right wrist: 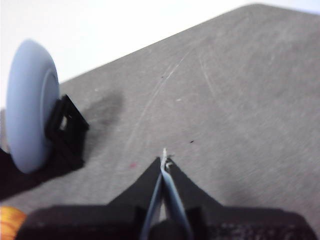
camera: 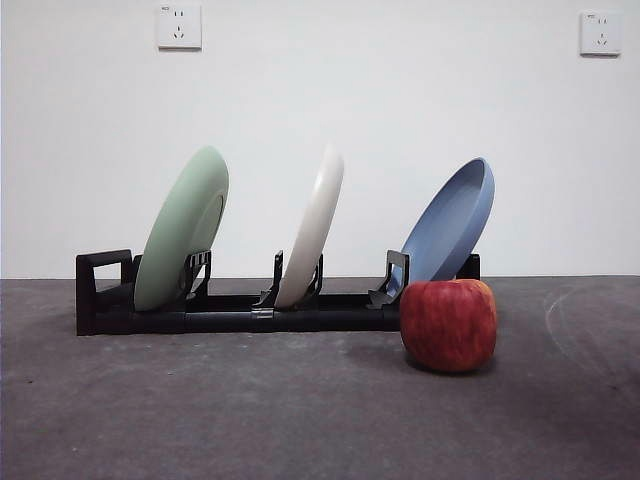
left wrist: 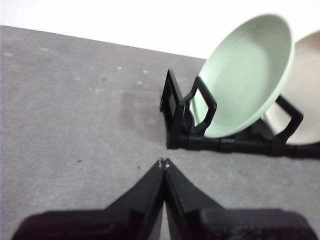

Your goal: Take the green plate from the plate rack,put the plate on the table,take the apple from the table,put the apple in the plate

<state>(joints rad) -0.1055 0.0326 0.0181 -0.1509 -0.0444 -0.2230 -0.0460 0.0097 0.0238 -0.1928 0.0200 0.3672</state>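
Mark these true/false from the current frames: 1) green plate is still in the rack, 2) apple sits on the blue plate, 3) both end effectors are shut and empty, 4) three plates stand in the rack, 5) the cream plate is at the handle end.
1) True: the green plate stands tilted in the plate rack.
2) False: the apple rests on the table, in front of the rack near the blue plate.
3) True: the left end effector and right end effector are shut, holding nothing.
4) True: green, cream-white and blue.
5) False: the cream-white plate is in the middle; the green plate is beside the handle.
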